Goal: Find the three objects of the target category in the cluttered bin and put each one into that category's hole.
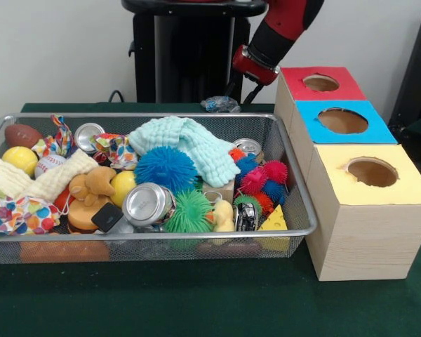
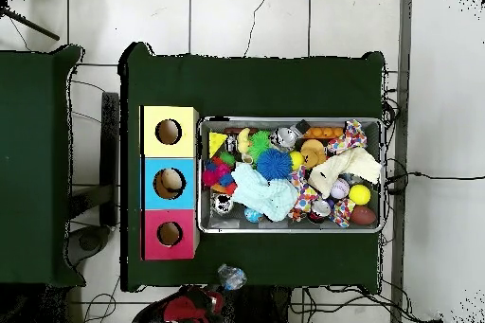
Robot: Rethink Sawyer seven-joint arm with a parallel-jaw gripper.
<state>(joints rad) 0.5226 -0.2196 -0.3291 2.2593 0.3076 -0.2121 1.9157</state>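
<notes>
Gripper [image 1: 233,97]: open at a clear bottle [image 1: 219,104], lying behind the bin's [image 1: 161,118] far rim, outside the mesh, beside the red box [image 1: 316,88]. Bin is packed with toys and cans.

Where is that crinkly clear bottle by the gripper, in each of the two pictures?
Front view: the clear bottle is at top centre, behind the bin's far rim, just under the gripper.
Overhead view: the bottle is at bottom centre, below the bin, near the robot's base.
Shared landmark: the red-topped box, the box nearest the bottle in both views.
</notes>
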